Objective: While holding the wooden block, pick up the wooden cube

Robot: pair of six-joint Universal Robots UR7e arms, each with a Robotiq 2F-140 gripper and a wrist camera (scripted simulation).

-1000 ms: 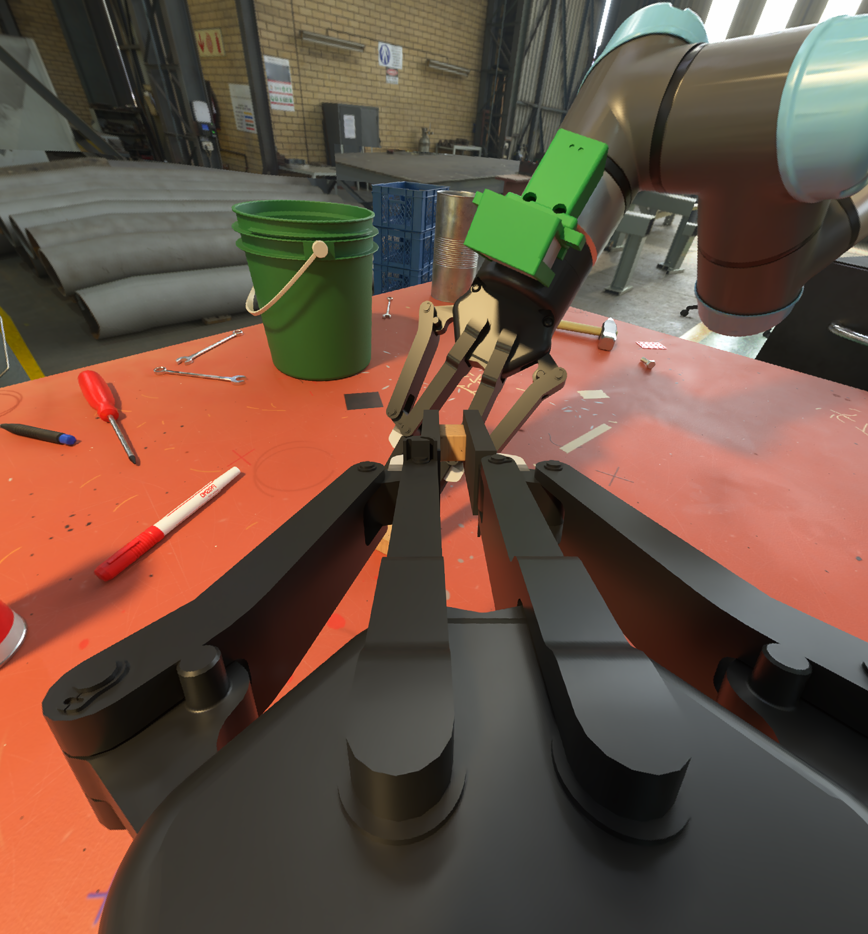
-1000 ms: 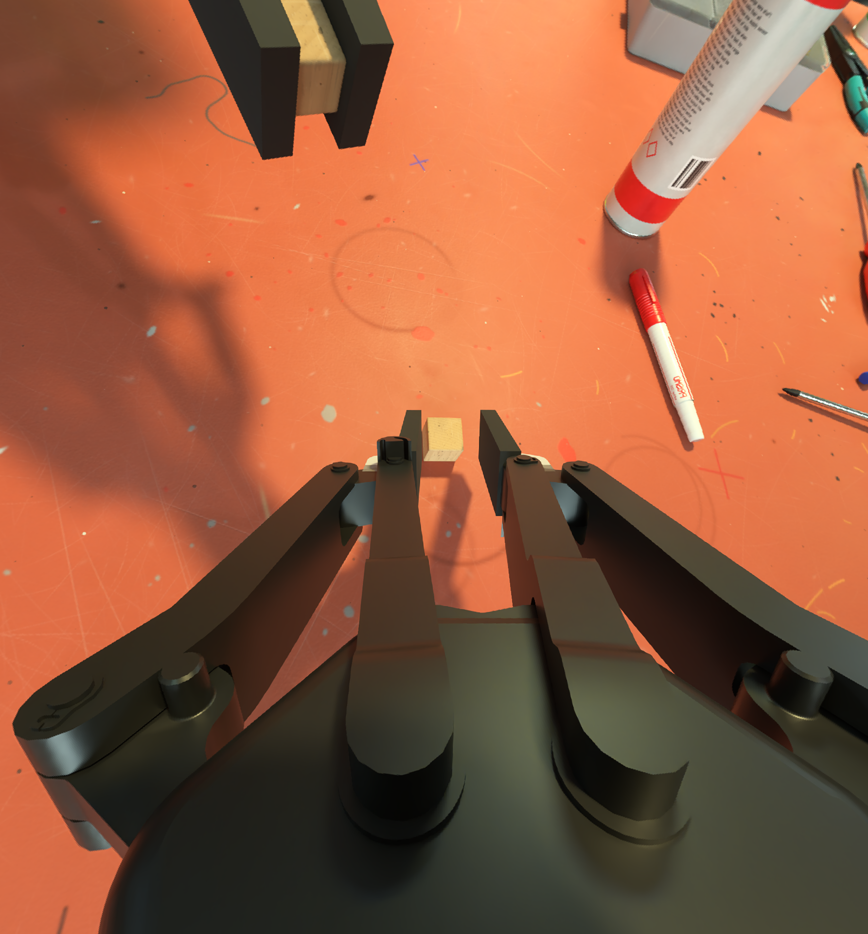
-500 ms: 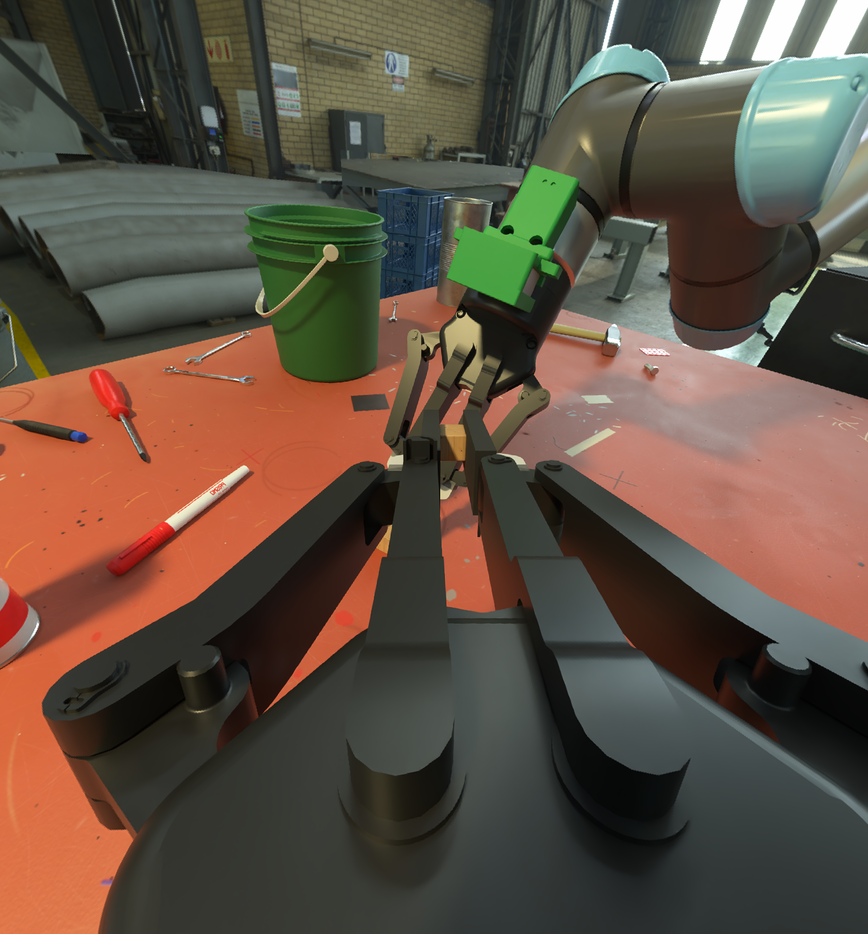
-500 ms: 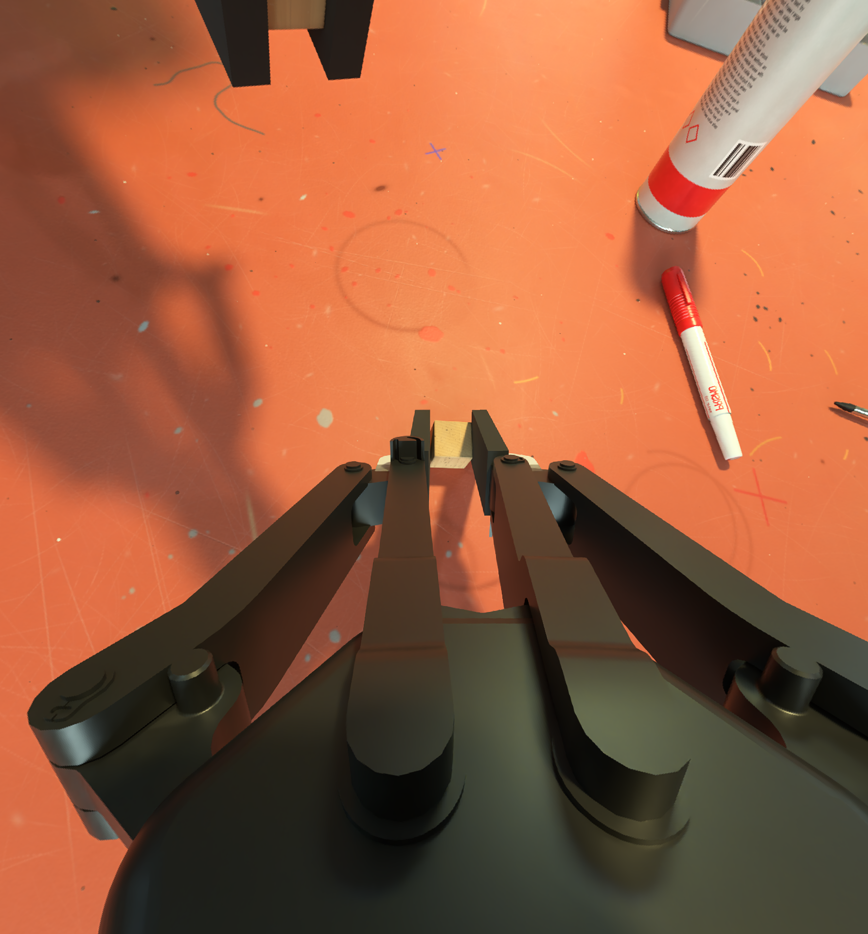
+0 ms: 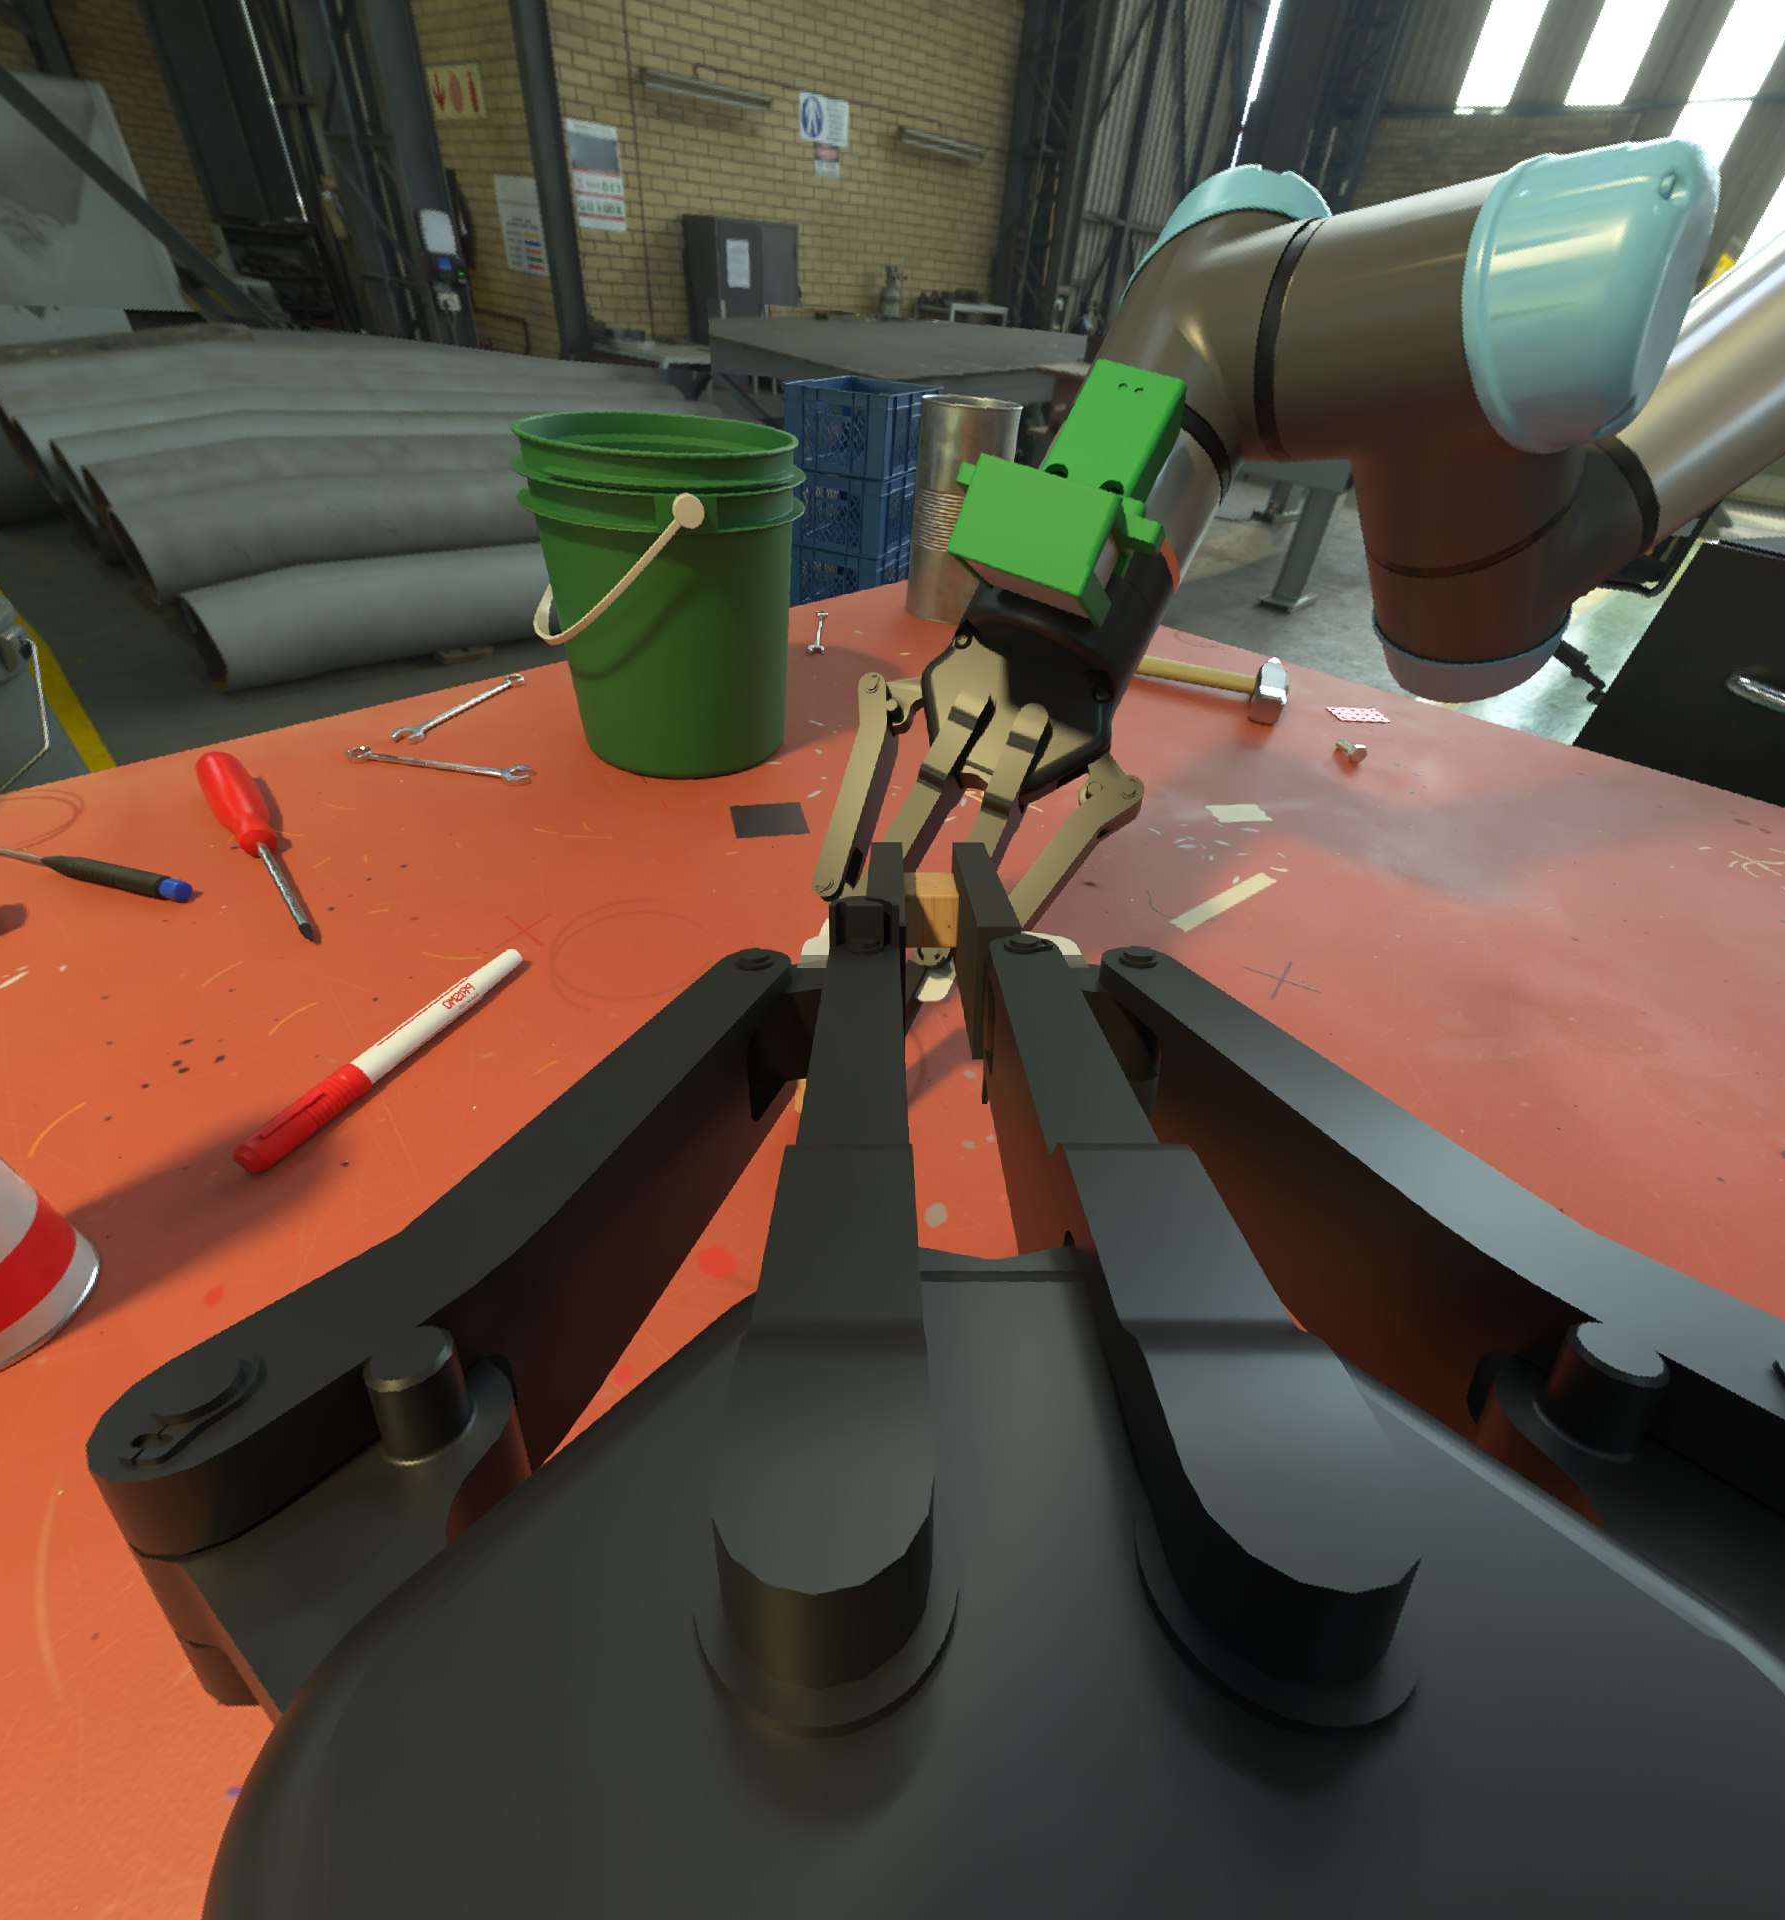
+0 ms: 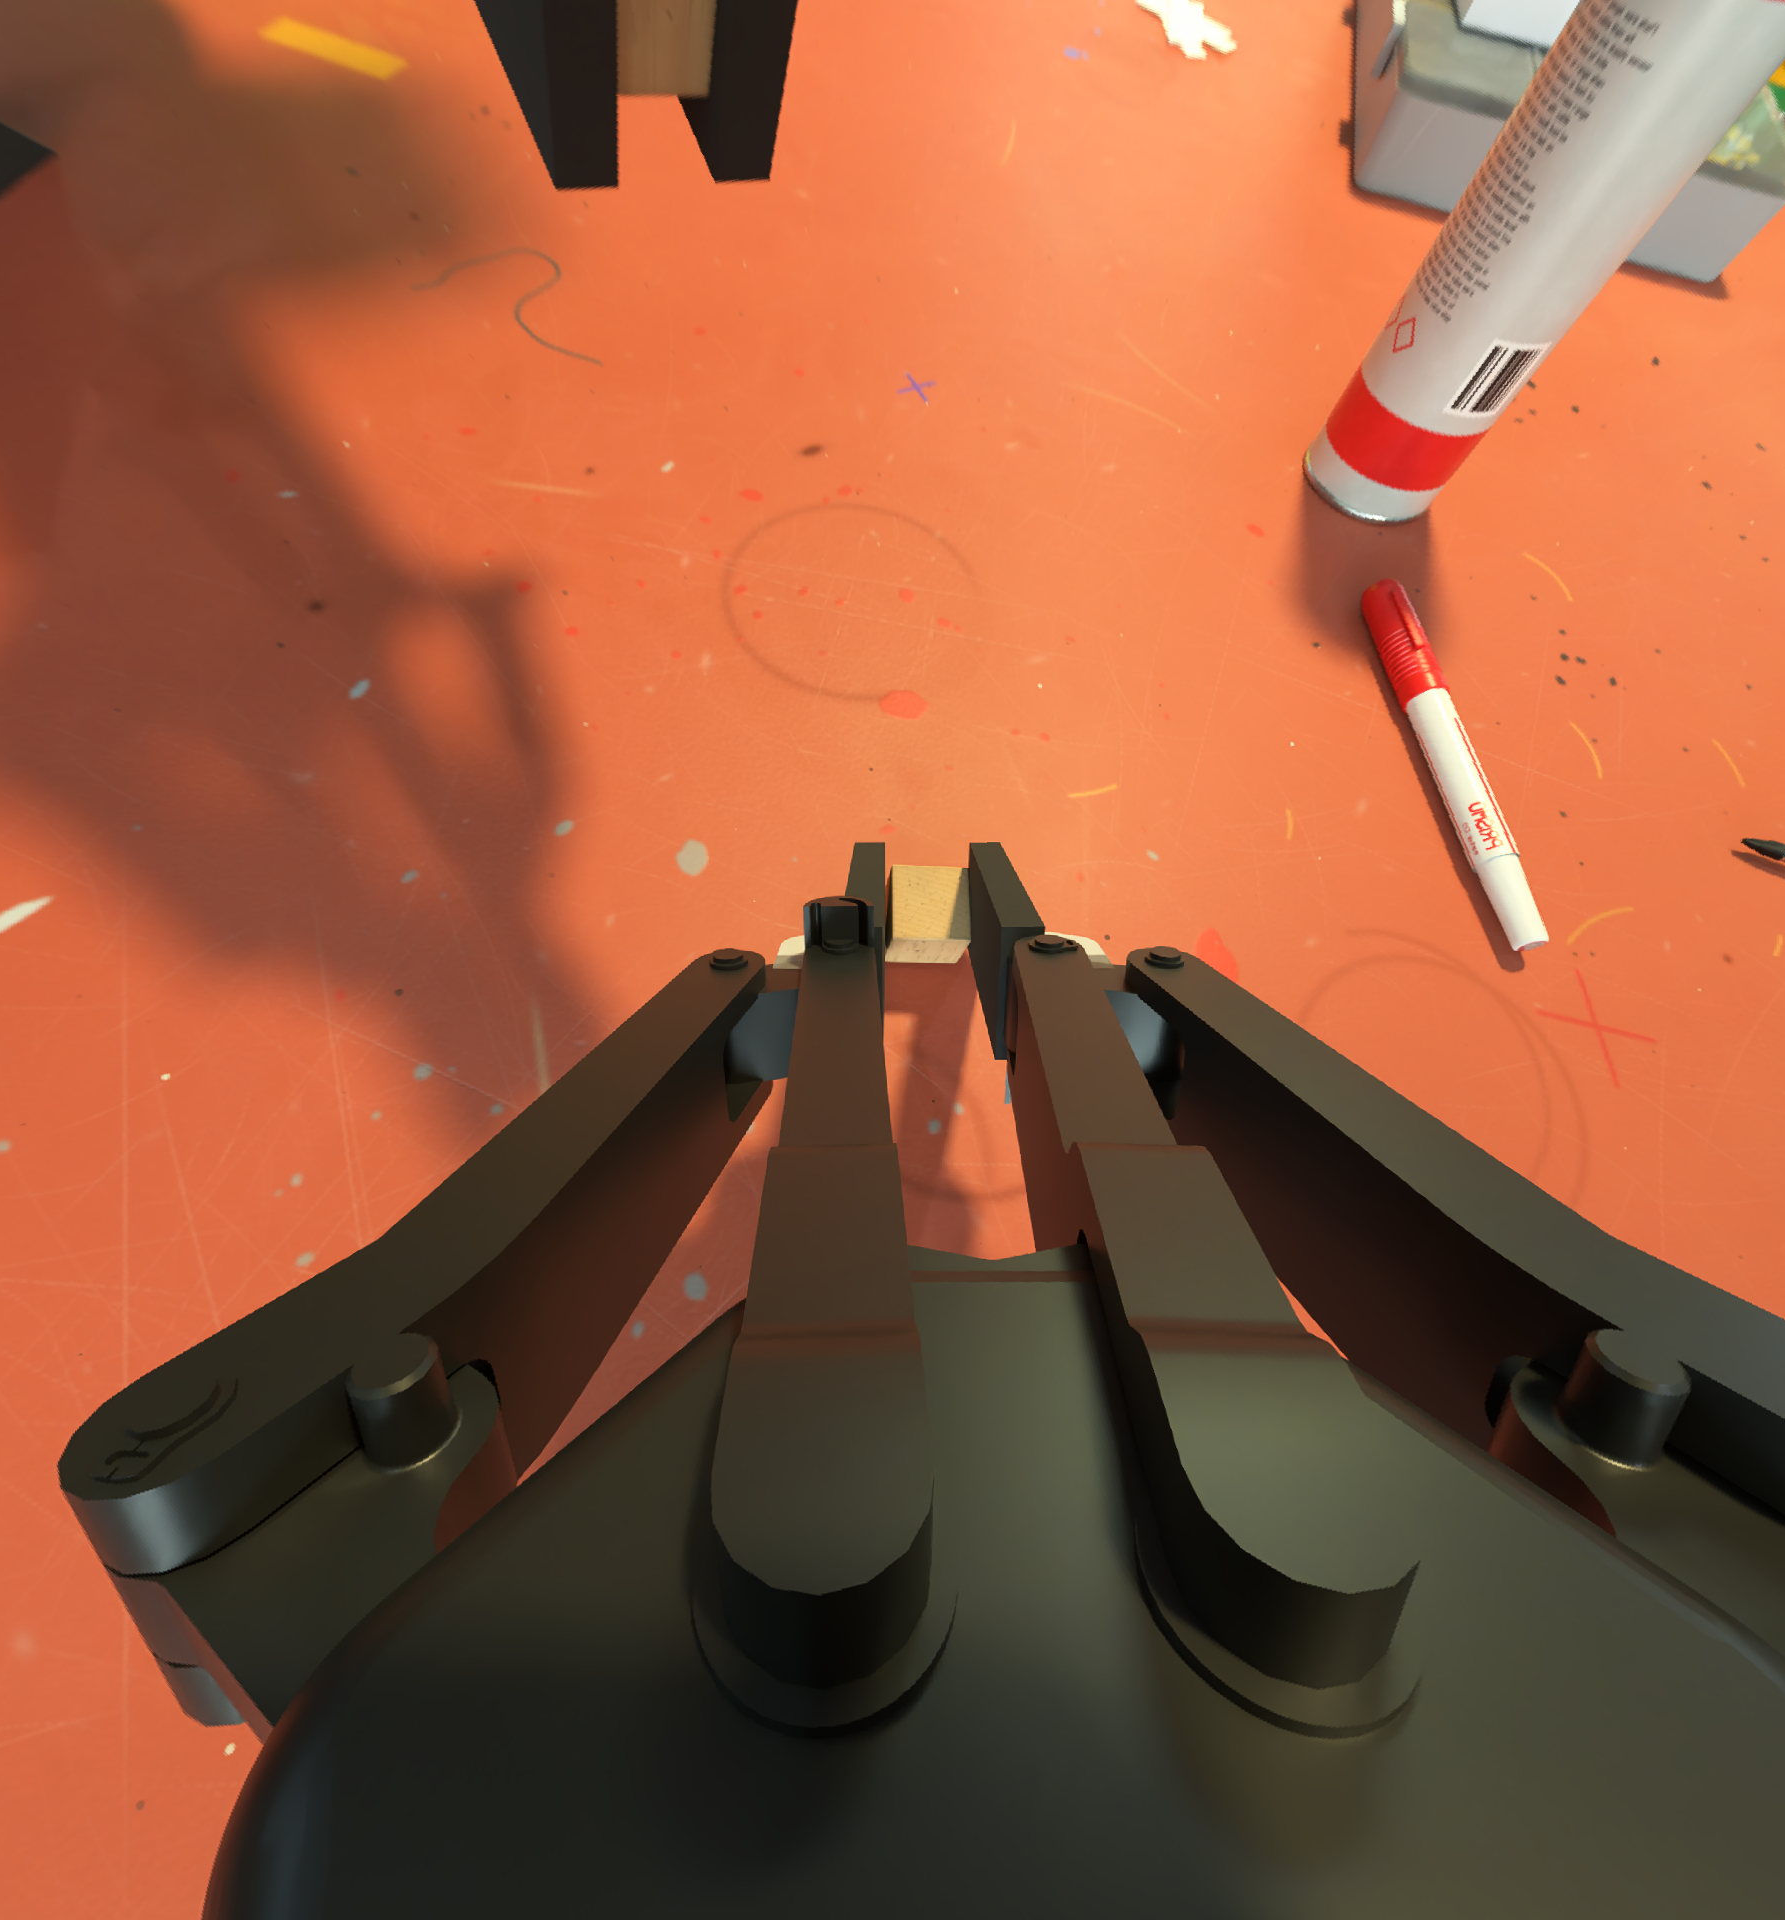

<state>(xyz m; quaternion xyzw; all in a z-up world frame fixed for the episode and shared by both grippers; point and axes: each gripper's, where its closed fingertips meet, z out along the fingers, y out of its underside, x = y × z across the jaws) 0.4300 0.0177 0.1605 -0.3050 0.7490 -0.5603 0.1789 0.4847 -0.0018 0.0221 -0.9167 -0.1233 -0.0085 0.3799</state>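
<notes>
My left gripper (image 5: 929, 902) is shut on the wooden block (image 5: 934, 906) and holds it above the orange table (image 5: 1490, 935). In the right wrist view the block (image 6: 664, 47) shows at the top edge between the left gripper's two dark fingers (image 6: 581, 94). My right gripper (image 6: 927, 883) is shut on the small wooden cube (image 6: 927, 906) and holds it at the table (image 6: 348, 520), not yet lifted; the cube's top shows. In the left wrist view the right gripper's body (image 5: 1013, 707), under a green mount, hangs just beyond the block; its fingertips are hidden.
A green bucket (image 5: 675, 592) stands at the back. A red marker (image 6: 1449, 769), a white-and-red tube (image 6: 1470, 291) and a grey box (image 6: 1553, 177) lie to the right gripper's right. A red screwdriver (image 5: 244, 831), spanners (image 5: 441, 764) and a hammer (image 5: 1220, 681) lie around.
My right gripper went from open around the cube to shut on it and has not yet lifted it. My left gripper kept its hold on the block.
</notes>
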